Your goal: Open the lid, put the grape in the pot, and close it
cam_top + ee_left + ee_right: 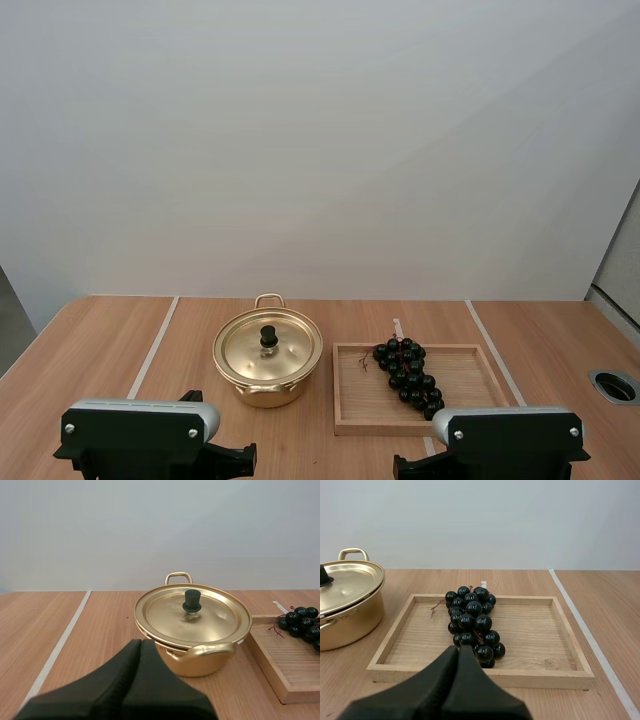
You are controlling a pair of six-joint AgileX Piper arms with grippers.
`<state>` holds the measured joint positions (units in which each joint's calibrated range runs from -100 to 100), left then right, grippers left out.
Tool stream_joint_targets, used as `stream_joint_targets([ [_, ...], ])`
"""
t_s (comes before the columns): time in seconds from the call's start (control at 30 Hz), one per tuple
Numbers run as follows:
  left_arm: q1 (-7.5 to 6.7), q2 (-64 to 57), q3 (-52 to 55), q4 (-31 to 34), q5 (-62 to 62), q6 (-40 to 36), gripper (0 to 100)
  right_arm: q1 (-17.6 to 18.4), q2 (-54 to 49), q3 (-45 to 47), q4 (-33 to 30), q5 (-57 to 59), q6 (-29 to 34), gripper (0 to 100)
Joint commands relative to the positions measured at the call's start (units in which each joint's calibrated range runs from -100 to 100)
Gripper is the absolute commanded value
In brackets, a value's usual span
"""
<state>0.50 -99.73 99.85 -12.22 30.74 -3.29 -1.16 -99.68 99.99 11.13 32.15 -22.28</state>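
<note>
A gold pot (267,375) stands mid-table with its lid (268,347) on, a black knob (268,336) on top. Just right of it a wooden tray (355,400) holds a bunch of dark grapes (408,376). My left gripper (140,645) is shut on nothing, its fingers together as one wedge, a short way in front of the pot (195,650) and its lid (165,612). My right gripper (458,651) is likewise shut, just before the tray's near rim (535,677), with the grapes (472,622) lying beyond its tips. The pot (347,607) sits beside the tray.
White tape lines (152,350) run across the wooden table. A round cable hole (614,385) sits at the right edge. The two grippers show at the near edge.
</note>
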Motion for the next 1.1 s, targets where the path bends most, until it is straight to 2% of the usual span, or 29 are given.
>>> stream_joint_targets([
  [0.0, 0.11, -0.3, 0.2, 0.1, -1.5, -0.3, 0, -0.2, -0.3, 0.0, 0.1, -0.3, -0.5, 0],
  [1.07, 0.11, -0.3, 0.2, -1.2, -1.5, -0.6, 0, -0.2, -0.3, 0.0, 0.1, -0.3, -0.5, 0],
])
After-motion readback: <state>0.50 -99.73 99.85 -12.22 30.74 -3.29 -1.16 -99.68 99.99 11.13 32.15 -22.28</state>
